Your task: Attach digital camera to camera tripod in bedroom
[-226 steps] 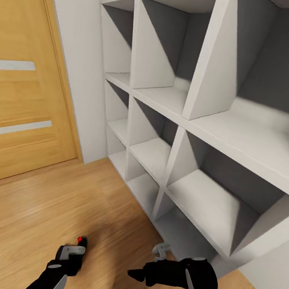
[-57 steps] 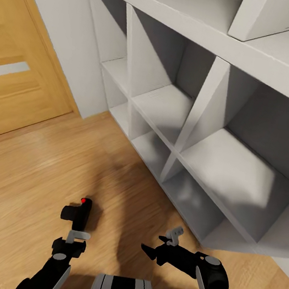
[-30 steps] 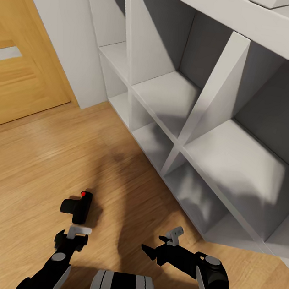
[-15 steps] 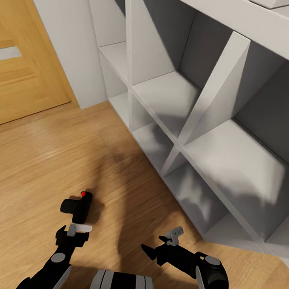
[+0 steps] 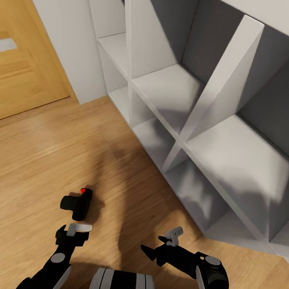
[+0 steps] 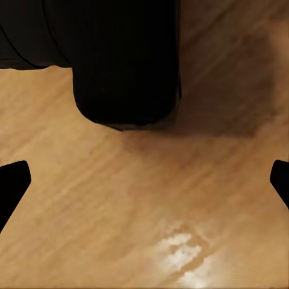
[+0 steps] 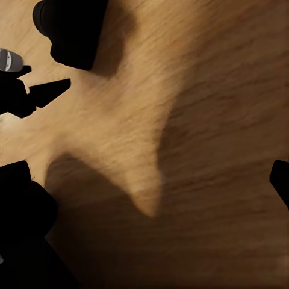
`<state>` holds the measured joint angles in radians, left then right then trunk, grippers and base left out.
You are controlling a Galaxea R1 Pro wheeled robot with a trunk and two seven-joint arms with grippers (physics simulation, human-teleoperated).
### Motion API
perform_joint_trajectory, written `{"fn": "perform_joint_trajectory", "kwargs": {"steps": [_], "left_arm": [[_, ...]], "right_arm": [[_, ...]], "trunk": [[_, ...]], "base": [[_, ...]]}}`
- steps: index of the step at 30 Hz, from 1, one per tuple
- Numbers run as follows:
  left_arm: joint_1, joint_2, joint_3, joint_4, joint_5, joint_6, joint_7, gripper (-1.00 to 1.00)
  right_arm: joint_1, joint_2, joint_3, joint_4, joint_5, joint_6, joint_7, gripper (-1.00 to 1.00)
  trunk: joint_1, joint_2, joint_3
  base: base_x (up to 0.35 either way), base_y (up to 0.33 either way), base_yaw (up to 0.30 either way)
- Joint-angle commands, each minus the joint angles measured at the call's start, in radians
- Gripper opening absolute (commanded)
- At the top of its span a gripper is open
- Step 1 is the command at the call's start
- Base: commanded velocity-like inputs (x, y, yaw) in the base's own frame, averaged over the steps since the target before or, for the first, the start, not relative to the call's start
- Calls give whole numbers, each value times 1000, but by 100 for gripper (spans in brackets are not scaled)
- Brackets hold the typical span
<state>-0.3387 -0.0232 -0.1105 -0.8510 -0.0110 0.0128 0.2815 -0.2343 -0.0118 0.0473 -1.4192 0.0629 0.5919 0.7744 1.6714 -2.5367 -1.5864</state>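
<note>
Digital camera (image 5: pixel 76 203) lies on the wood floor (image 5: pixel 26 164) near the white cube shelves (image 5: pixel 198 125) — set down, no longer held. Left gripper (image 5: pixel 74 232) sits just behind it, jaws released and apart; right gripper (image 5: pixel 159 248) also released. Tripod mounting not begun — re-grasp likely needed.

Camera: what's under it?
The camera rests on bare wood floor, with its shadow beside it. The floor directly beneath is covered by its body. The left gripper sits just short of it, fingers open.
</note>
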Motion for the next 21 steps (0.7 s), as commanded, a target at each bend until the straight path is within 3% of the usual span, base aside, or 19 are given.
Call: {"fn": "perform_joint_trajectory", "kwargs": {"steps": [1,13,21], "left_arm": [[0,0,-3,0,-1,1,7,100],[0,0,-4,-2,-1,1,11,100],[0,0,-3,-3,-1,1,12,100]], "right_arm": [[0,0,0,-1,7,3,8,100],[0,-1,0,-1,7,3,20,100],[0,-1,0,-1,7,3,20,100]], "trunk": [[0,0,-1],[0,0,-1],[3,-2,-32]], "base": [[0,0,0],[0,0,0],[0,0,0]]}}
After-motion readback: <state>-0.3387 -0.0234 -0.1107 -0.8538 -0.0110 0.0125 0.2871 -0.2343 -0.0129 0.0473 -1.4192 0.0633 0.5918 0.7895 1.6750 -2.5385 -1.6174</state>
